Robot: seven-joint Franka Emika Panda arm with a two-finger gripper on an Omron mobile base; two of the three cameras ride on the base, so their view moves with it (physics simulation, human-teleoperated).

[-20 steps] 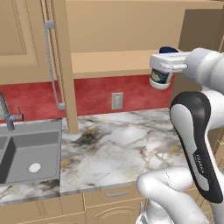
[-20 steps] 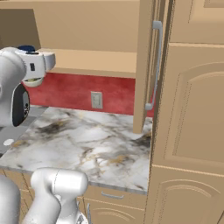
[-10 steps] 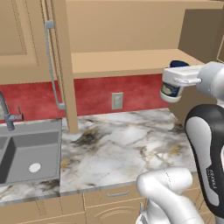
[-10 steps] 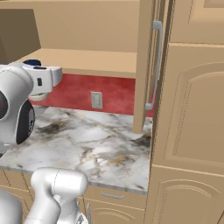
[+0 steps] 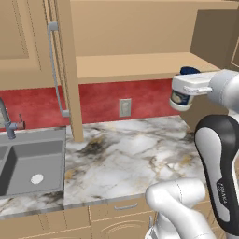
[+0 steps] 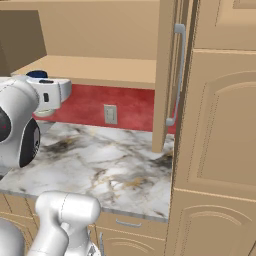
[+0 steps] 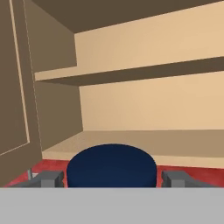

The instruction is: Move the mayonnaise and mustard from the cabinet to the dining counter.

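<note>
Just outside the open cabinet (image 5: pixel 140 65), the fingers (image 7: pixel 113 178) stand wide on either side of the mayonnaise (image 5: pixel 182 95), holding the jar in the air above the sink-side desk (image 5: pixel 126 158). The carrying step seems under way; next the base must likely drive to the dining counter, keeping the jar level.

The mayonnaise (image 5: pixel 181 98) jar is white with a dark blue lid. The cabinet (image 5: pixel 135 42) is light tan, above a red backsplash (image 5: pixel 102 101) at centre frame.
</note>
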